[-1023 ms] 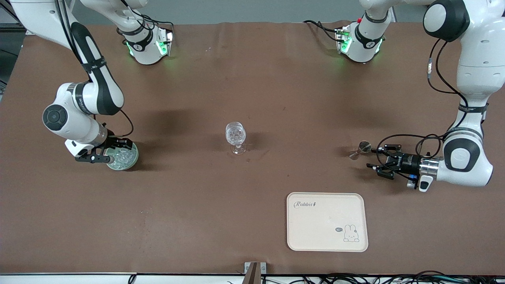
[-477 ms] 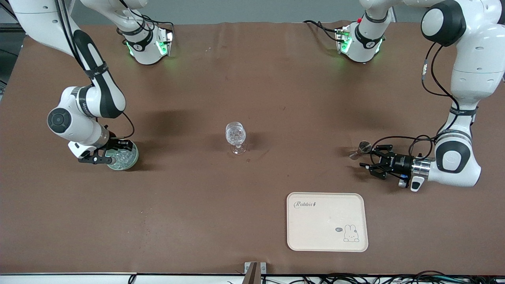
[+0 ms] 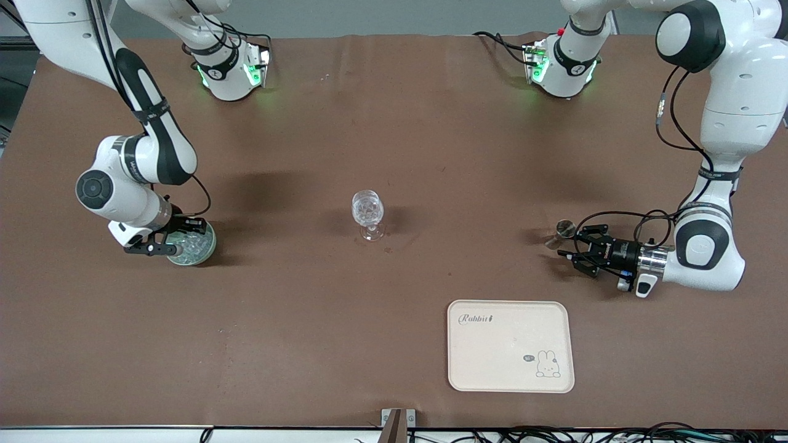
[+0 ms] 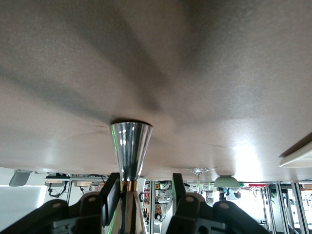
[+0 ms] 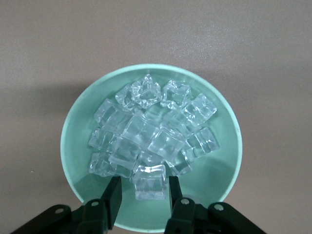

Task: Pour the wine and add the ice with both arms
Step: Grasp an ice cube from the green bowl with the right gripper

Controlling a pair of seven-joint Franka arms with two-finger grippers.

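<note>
The right gripper (image 5: 141,195) is spread around one cube of ice (image 5: 150,181) in the green bowl (image 3: 206,249) at middle left. The left gripper (image 3: 569,247), spread, sits at the metal cup (image 3: 563,229), middle right. The glass (image 3: 367,212) holds ice, seemingly no wine.

bowl (image 3: 198,249) partly hidden, wine glass (image 4: 198,171) perhaps blurred

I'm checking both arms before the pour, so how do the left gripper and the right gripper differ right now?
The left gripper lies level, low over the table, while the right gripper points down over the green bowl. The left's jaws sit around the metal jigger; the right's sit around one cube of the ice atop the pile. Both have open jaws, nothing clamped yet.
</note>
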